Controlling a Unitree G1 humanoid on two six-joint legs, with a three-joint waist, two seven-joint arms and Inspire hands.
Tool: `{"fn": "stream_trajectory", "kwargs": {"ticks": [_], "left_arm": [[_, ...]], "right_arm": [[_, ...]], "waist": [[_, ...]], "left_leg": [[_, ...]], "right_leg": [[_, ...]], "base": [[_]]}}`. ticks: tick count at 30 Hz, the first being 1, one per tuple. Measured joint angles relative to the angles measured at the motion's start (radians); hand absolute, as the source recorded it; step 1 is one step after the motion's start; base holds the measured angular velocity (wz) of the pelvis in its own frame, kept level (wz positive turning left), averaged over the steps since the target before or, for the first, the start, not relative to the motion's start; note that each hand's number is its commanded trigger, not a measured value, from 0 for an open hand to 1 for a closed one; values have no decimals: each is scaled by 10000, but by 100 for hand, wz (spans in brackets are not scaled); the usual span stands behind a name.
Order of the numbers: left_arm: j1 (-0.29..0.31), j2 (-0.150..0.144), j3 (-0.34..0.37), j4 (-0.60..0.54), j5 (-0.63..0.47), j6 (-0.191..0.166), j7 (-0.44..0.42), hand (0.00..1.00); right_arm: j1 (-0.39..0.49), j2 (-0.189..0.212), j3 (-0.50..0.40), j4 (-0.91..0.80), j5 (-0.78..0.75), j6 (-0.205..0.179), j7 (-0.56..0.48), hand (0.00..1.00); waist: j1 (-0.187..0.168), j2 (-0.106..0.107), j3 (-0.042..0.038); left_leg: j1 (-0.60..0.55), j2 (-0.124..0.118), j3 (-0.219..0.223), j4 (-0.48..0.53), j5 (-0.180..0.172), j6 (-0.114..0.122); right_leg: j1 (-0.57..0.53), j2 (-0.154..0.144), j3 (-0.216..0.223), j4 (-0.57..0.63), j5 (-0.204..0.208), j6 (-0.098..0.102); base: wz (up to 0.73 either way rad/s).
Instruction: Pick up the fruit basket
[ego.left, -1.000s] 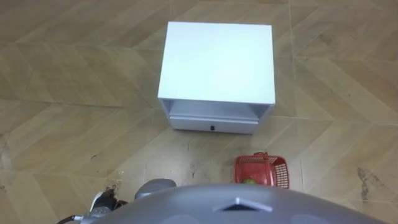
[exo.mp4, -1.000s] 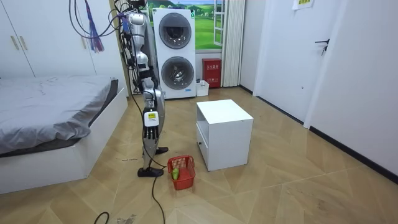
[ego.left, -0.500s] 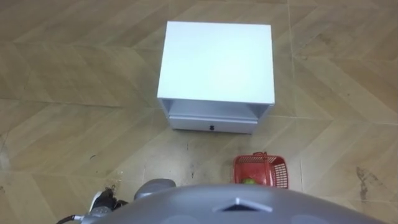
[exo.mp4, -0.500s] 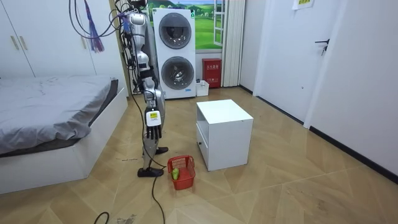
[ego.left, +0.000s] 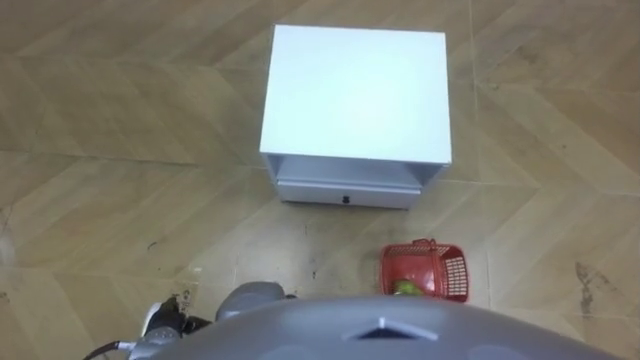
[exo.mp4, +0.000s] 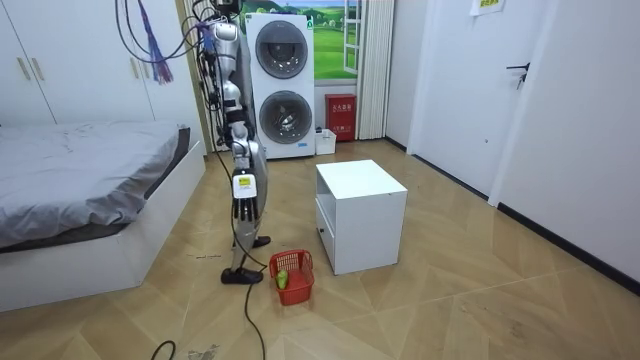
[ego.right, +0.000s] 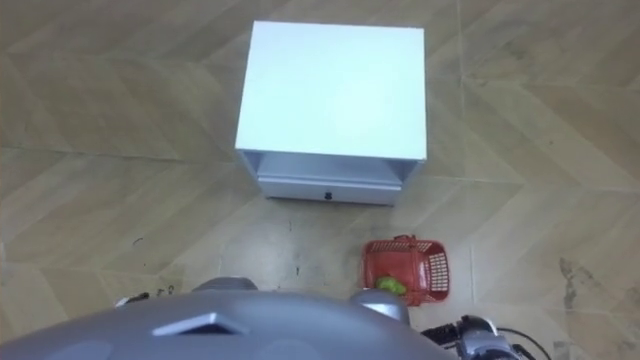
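Right hand (exo.mp4: 245, 206) hangs at the robot's side in the room view, its fingers pointing down and loose, with nothing in them. It is high above the floor because the robot stands upright, not bent at knee or waist. Left hand (ego.left: 165, 320) shows at the lower left edge of the left eye view, low beside the body; whether it is open or closed I cannot tell.

Below the right hand and a little ahead of it, the fruit basket (ego.left: 425, 272) sits upright on the floor (ego.left: 90, 200), off to the robot's right. A green fruit (ego.left: 405, 290) lies in its near corner. The handle is visible in the left eye view.

Beyond the basket stands a white cabinet (ego.left: 355, 95), squarely ahead of the robot, with an open shelf above a closed drawer (ego.left: 345, 195). The basket is apart from the cabinet, in front of its right corner.

By my reading the pickup has not begun. The basket lies on the right-hand side, so that hand seems the natural one to use, and the robot would have to crouch or bend low to reach it. The cabinet close ahead leaves little room to lean forward, and a crooked lift could tip the fruit out.
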Motion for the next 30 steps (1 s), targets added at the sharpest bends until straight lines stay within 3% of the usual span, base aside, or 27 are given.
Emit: {"fn": "stream_trajectory", "kwargs": {"ticks": [4,5,6,7,8,9,11,14,16,17,18,19,20,24,26,30], "left_arm": [[14,116,399,138,-111,-49,-4,0],[-3,181,694,114,-67,-121,-20,0],[-12,264,1055,168,-108,-225,-9,0],[-8,328,1139,176,-107,-301,-5,0],[32,475,1226,137,-122,-373,-2,0],[60,599,1226,121,-127,-423,-3,0],[29,660,1167,123,-501,-460,0,0],[-211,752,974,228,-1003,-579,20,0],[-618,911,778,464,-1466,-558,58,0],[-858,997,706,500,-1670,-567,67,0],[-1127,1035,711,491,-1677,-543,186,0],[-1281,1030,714,513,-1707,-544,282,0],[-1447,1035,621,548,-1901,-561,447,0],[-1468,1098,-7,782,-2477,-780,944,0],[-1769,1165,-261,1148,-2580,-931,1105,0],[-1890,1186,-645,1675,-3277,-1206,1419,0]], "right_arm": [[-54,-72,11,-210,315,27,1,0],[-206,-73,-27,-211,416,39,-6,0],[-344,-68,-61,-206,705,34,-13,0],[-295,-68,-85,-209,834,37,-23,0],[-213,-69,-97,-211,1022,102,-70,0],[-323,-110,-97,-217,1185,112,-172,0],[-873,-296,-73,-227,1924,-7,-424,0],[-1895,-503,-70,-228,2772,-380,-585,0],[-2431,-528,-65,-191,3135,-451,-628,0],[-2703,-534,-63,-201,3284,-477,-659,0],[-2892,-547,-63,-185,3545,-526,-736,0],[-2933,-567,-66,-182,3697,-585,-765,0],[-2895,-577,-62,-112,3838,-694,-805,0],[-2804,-653,-69,-80,4301,-784,-1142,0],[-2906,-734,-72,-108,4533,-950,-1361,0],[-2983,-952,-92,-536,4466,-1450,-1815,0]], "waist": [[82,-18,-30],[115,24,-86],[102,-53,-25],[110,-125,-26],[209,-294,-30],[451,-476,-81],[522,-593,-127],[463,-730,-148],[486,-836,-67],[493,-890,-68],[507,-902,-63],[512,-859,-30],[496,-792,15],[614,-958,109],[604,-1103,183],[478,-1166,230]], "left_leg": [[-699,7,504,416,-167,308],[-1076,95,711,501,-197,449],[-1323,120,856,725,-275,624],[-1395,88,851,861,-325,695],[-1549,-27,849,1130,-453,809],[-1852,-77,972,1482,-592,885],[-2663,-75,1022,2151,-725,1012],[-4343,-53,1023,3275,-795,1165],[-5411,-51,1021,4083,-854,1258],[-6230,-51,1020,4737,-899,1324],[-7041,-50,1001,5509,-1003,1385],[-7437,-46,946,5947,-1078,1416],[-7989,-54,880,6783,-1219,1488],[-9344,-86,868,9091,-1829,1421],[-10098,-84,925,9946,-1969,1461],[-11088,-87,1015,12027,-2603,1604]], "right_leg": [[-959,-220,29,435,156,223],[-1235,-318,-37,573,163,254],[-1616,-487,-62,1741,-63,229],[-1767,-609,-56,2674,-156,208],[-1848,-838,0,4434,-172,149],[-1818,-884,198,5807,-130,65],[-1473,-855,225,6739,63,-32],[-828,-878,213,6694,141,24],[-535,-851,319,6420,122,55],[-465,-846,339,6151,20,215],[-458,-809,384,5916,-113,279],[-541,-802,347,6004,9,302],[-788,-781,321,6625,-452,466],[-1630,-1062,555,9637,-2267,160],[-2147,-1047,831,10899,-2894,140],[-2480,-1049,1097,13592,-3411,-77]], "base": [[-40],[-28],[-11],[16],[7],[-9],[-13],[6],[21],[30],[36],[49],[42],[22],[28],[24]]}}
